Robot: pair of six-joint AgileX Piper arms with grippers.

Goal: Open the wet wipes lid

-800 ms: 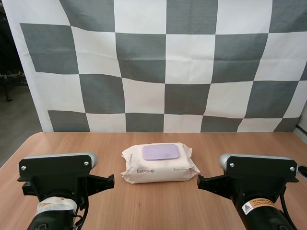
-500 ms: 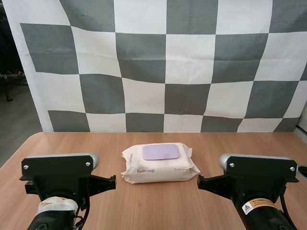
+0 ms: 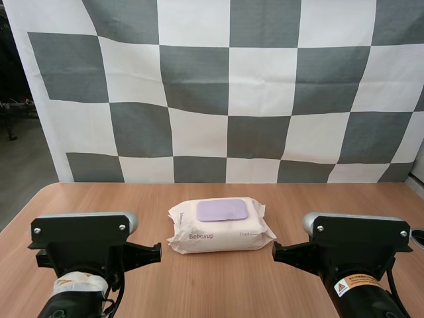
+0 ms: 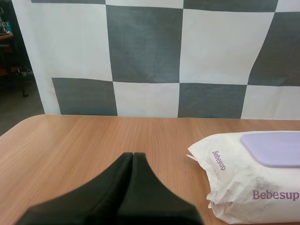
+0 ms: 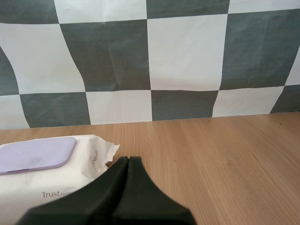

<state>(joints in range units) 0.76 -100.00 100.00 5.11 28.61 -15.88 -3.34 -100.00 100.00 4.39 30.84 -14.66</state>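
A white pack of wet wipes (image 3: 220, 228) lies flat at the middle of the wooden table, its lilac lid (image 3: 222, 210) on top and down flat. My two arms stand nearer than the pack, one to each side. My left gripper (image 4: 132, 157) is shut on nothing, its fingers together as one dark wedge, a short way left of the pack (image 4: 248, 183) and its lid (image 4: 274, 147). My right gripper (image 5: 128, 161) is likewise shut on nothing, just right of the pack (image 5: 51, 176), whose lid (image 5: 35, 154) lies closed.
The wooden table (image 3: 298, 199) runs from a rounded far-left corner to the right edge, where a small dark round object (image 3: 417, 234) sits. Bare tabletop surrounds the pack on all sides.
My left arm has shifted slightly to the right, toward the pack. The right arm and the pack have not moved.
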